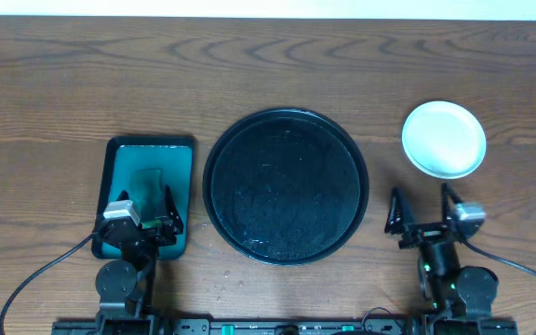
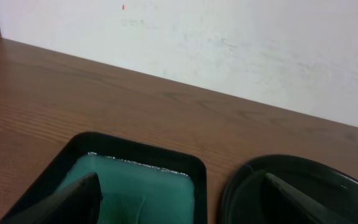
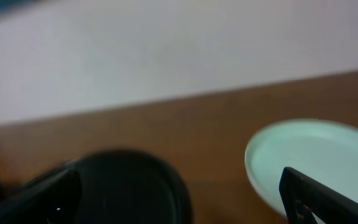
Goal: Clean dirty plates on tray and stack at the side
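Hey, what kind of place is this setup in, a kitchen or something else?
Probably a robot test bench, not a kitchen: a bare wooden table against a plain white wall, with only a black tray, a teal tray and stacked plates laid out.

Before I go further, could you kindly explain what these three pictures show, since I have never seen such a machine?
These are two robot arms at a wooden table. One picture looks down from above; the other two come from cameras on each wrist, with that arm's own fingers at the bottom edge. The left gripper hovers open over a teal rectangular tray. The right gripper is open too, near the plates, stacked at the side; how many I cannot tell. Between them lies the large round black tray, with no plates on it. Neither gripper holds anything.
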`<state>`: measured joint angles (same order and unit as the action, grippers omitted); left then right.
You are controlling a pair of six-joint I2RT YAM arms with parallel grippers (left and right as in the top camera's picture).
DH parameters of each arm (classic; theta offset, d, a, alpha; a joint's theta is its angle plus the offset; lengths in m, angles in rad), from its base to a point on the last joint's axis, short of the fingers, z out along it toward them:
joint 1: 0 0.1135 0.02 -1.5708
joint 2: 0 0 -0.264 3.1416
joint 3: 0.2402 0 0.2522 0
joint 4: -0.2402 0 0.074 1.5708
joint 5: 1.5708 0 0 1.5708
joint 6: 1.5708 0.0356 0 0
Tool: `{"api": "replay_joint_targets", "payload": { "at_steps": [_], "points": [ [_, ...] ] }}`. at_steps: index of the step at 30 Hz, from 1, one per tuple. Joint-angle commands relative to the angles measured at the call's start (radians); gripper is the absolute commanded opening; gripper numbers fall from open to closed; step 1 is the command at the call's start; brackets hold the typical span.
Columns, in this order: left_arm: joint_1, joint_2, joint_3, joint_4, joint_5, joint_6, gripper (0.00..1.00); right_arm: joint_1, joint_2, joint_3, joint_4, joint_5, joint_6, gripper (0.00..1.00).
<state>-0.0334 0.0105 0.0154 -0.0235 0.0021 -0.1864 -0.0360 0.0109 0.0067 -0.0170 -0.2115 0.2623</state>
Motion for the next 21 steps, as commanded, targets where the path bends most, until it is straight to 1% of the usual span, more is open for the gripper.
{"api": "replay_joint_targets", "payload": {
  "at_steps": [1,13,17,21],
  "points": [
    [0.004,-0.006,-0.011,-0.05,-0.01,-0.009,0.82,0.021,-0.006,-0.002,-0.035,-0.092,-0.169,0.99],
    [0.004,-0.006,-0.011,-0.05,-0.01,-0.009,0.82,0.031,-0.006,-0.002,-0.036,-0.101,-0.324,0.99],
    [0.004,-0.006,-0.011,-0.05,-0.01,-0.009,0.82,0.031,-0.006,-0.002,-0.036,-0.096,-0.319,0.99],
    [0.004,-0.006,-0.011,-0.05,-0.01,-0.009,0.82,0.031,-0.006,-0.002,-0.038,-0.063,-0.267,0.99]
  ]
}}
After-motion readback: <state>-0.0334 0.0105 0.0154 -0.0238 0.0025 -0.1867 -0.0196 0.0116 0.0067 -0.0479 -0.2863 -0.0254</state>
